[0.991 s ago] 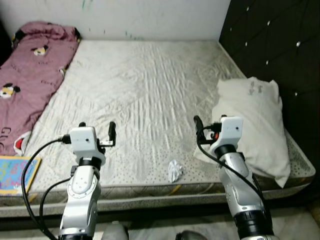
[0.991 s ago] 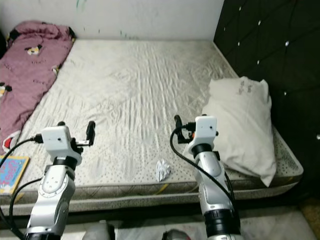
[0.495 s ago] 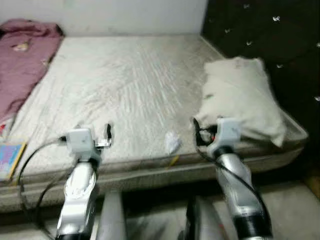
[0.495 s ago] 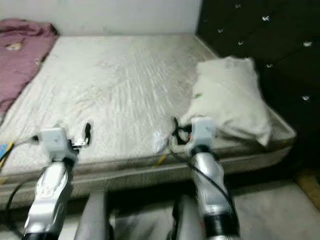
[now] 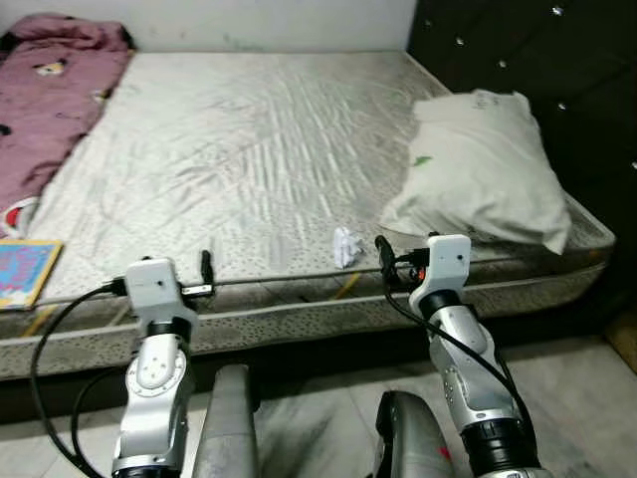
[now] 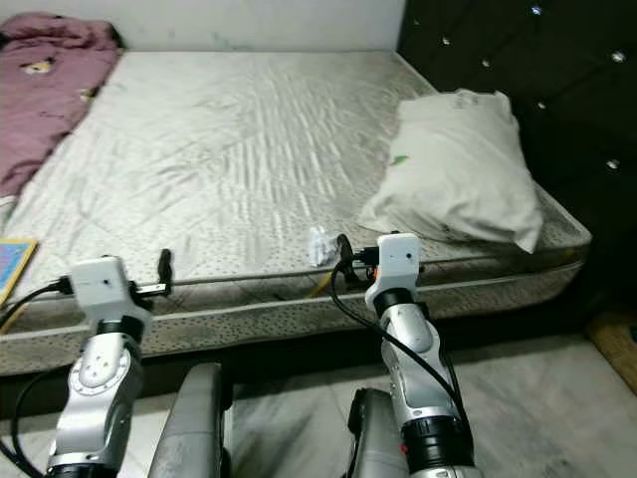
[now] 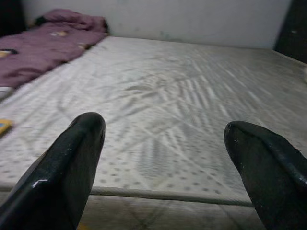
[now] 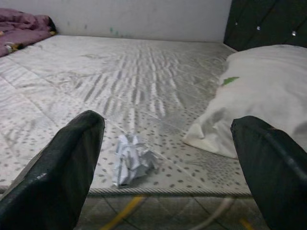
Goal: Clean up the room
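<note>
Right wrist view has the right tool (image 8: 163, 158) spread open, aimed at a crumpled paper ball (image 8: 130, 159) near the mattress (image 5: 249, 149) front edge. At two o'clock from the paper lies a white pillow (image 5: 488, 169). Left tool (image 7: 168, 163) is open too, facing bare mattress.

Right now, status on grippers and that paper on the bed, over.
Left gripper open, empty, at mattress edge. Right gripper open, aimed at crumpled paper near the edge, not touching. Pillow beside it, path clear.
</note>
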### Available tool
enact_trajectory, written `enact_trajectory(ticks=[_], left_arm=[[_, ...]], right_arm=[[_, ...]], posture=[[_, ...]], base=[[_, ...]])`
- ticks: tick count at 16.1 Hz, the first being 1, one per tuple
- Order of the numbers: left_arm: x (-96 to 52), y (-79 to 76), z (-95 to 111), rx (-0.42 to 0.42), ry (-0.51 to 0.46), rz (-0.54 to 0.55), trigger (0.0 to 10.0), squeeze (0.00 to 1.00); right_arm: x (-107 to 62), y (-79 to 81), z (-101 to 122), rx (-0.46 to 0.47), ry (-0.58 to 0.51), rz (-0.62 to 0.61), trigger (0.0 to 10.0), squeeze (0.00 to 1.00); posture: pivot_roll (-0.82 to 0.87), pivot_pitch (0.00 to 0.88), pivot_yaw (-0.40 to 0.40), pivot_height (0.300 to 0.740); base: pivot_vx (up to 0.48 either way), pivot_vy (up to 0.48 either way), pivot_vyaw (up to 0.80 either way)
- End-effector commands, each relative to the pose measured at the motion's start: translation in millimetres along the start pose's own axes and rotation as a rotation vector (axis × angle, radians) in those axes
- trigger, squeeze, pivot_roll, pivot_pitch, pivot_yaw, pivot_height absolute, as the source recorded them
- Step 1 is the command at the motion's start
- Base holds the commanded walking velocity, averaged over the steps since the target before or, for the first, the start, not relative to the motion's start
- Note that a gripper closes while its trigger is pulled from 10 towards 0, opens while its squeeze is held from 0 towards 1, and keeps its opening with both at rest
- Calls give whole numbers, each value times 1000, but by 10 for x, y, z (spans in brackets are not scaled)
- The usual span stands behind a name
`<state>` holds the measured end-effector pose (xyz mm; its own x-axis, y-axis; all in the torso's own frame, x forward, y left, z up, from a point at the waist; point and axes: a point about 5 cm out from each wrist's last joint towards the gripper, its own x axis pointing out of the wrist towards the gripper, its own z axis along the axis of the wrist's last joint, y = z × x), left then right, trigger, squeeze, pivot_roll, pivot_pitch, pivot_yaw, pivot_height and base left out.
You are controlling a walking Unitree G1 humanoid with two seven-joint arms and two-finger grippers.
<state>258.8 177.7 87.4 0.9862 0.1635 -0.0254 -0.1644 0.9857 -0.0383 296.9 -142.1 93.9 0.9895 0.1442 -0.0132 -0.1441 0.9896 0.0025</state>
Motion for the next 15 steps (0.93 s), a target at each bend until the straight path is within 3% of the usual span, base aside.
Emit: enact_trajectory(ticks=[1,5,9,11,15], left_arm=[[17,-6,30,1,-5,-4,10000,0],[11,-11,32,-3,-2,-6,10000,0],[8,-18,27,-13,2,-7,10000,0],[19,-20,35,-18,2,-7,10000,0],[26,-21,39,-23,3,-7,10000,0]], right_arm=[[24,2,52,-7,-19,8,10000,0],[23,21,62,-6,-27,25,10000,0],[45,47,56,-23,-16,40,10000,0],[60,77,70,-66,-19,65,10000,0],[68,66,72,-39,-23,57,10000,0]], posture=[[64,0,-29,556],[62,2,-30,521],[64,0,-34,521],[63,11,-36,521],[61,15,-33,521]], base=[[0,0,0],[0,0,0],[0,0,0],[0,0,644],[0,0,309]])
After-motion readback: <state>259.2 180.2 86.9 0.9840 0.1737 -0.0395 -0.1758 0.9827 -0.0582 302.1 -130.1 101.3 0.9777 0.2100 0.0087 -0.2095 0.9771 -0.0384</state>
